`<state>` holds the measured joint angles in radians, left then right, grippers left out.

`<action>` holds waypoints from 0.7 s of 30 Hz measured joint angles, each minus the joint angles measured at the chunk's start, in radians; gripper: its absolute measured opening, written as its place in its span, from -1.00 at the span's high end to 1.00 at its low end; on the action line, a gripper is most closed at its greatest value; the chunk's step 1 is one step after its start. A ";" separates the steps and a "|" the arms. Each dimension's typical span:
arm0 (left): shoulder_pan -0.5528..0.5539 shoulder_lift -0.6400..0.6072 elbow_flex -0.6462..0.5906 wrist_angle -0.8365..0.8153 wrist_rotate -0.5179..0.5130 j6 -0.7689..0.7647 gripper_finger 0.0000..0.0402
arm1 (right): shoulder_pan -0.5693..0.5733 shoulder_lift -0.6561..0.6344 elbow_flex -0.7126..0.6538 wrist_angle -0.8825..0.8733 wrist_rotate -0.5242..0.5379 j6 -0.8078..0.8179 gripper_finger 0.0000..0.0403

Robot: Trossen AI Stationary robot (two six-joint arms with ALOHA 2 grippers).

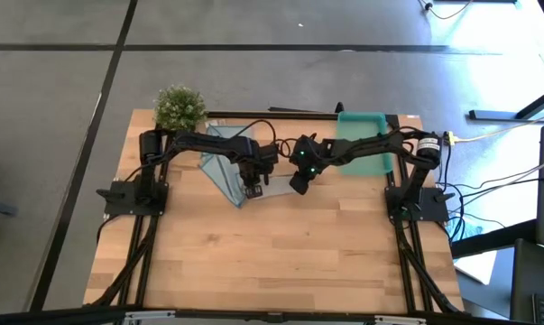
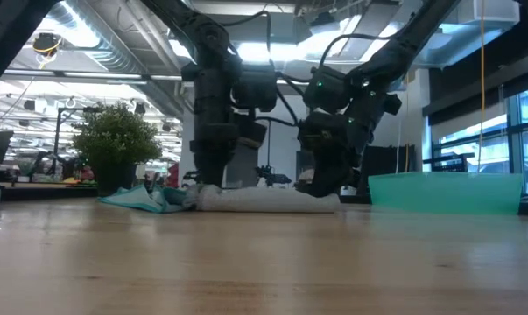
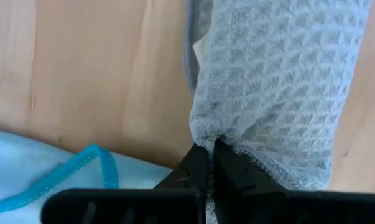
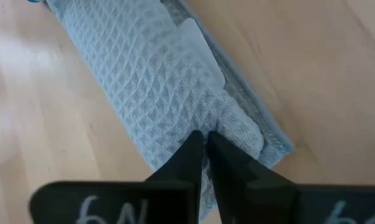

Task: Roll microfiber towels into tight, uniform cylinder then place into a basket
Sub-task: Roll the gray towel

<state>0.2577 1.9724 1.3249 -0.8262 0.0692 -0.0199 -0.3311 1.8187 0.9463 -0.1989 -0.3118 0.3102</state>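
Note:
The pale grey towel lies rolled into a short cylinder on the table, between my two grippers. My left gripper is shut on one end of the roll. My right gripper is shut on the other end. The light blue towel lies crumpled flat on the table next to the left gripper, toward the far left. The teal basket stands at the far right with nothing showing in it. My left gripper pinches the hemmed edge at the roll's end between its two fingers. It comes from above, pointing down. The roll lies on the table. How many layers are caught, I cannot tell. My right gripper pinches a little cloth at the roll's other end between its fingertips. The fingers slant down at it from the table's right side, roughly along the roll. The roll rests on the table, its white label facing up.
A small bushy green plant stands at the far left corner. The blue towel's teal hem lies close to the left fingers. The near half of the wooden table is bare.

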 joint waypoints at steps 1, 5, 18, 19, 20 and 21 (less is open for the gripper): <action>0.000 0.000 0.000 -0.003 0.000 0.002 1.00 | -0.002 0.000 0.000 0.000 0.000 -0.001 0.87; -0.003 -0.001 0.001 -0.003 -0.006 0.003 0.98 | -0.004 0.000 0.000 -0.003 0.001 -0.001 0.90; -0.003 0.003 0.002 0.003 -0.005 0.014 0.97 | -0.010 -0.004 0.044 -0.041 -0.041 -0.002 0.91; -0.003 0.003 0.002 0.004 -0.004 0.014 0.95 | -0.010 -0.007 0.054 -0.050 -0.037 -0.006 0.91; -0.003 0.003 0.002 0.004 -0.003 0.016 0.93 | -0.010 -0.010 0.065 -0.057 -0.034 -0.011 0.91; -0.003 0.003 0.002 0.003 -0.002 0.023 0.91 | -0.010 -0.016 0.075 -0.075 -0.034 -0.023 0.91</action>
<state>0.2550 1.9759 1.3270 -0.8228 0.0669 0.0028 -0.3412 1.8029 1.0213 -0.2743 -0.3458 0.2868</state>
